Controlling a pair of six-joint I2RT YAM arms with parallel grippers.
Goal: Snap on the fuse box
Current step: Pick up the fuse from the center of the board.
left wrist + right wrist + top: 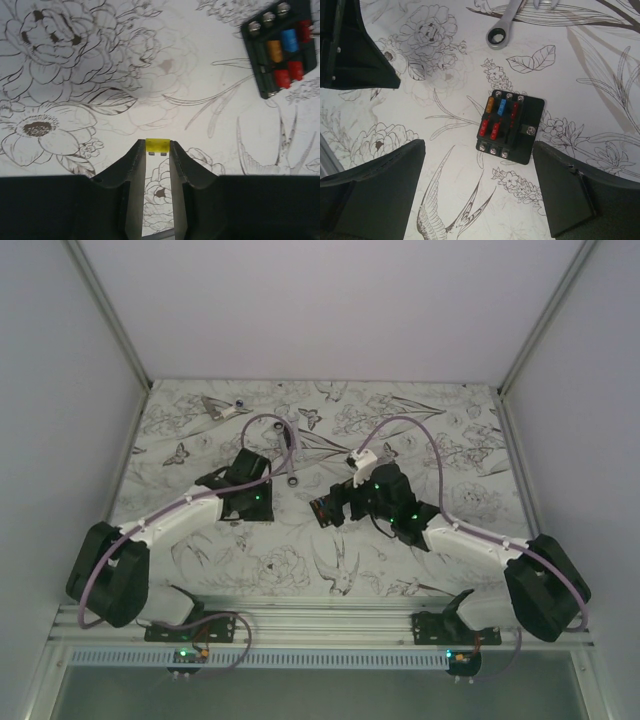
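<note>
Left tool [157,145] pinches a yellow fuse [157,144]; I see my right tool [479,146] hanging wide over the fuse box [510,127] on the worktop [445,75].

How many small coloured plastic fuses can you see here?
6. Five sit in the small black squarish plastic fuse box: orange, blue and red in one row, two reds in the other. A yellow fuse is pinched by the left gripper. Others may be hidden.

The table [450,440] is covered edge to edge in a white sheet printed with dark line flowers, birds and butterflies. Near its middle lies the fuse box [510,125], flat and slotted face up, with a ring-ended metal wrench [498,36] lying apart from it.
</note>
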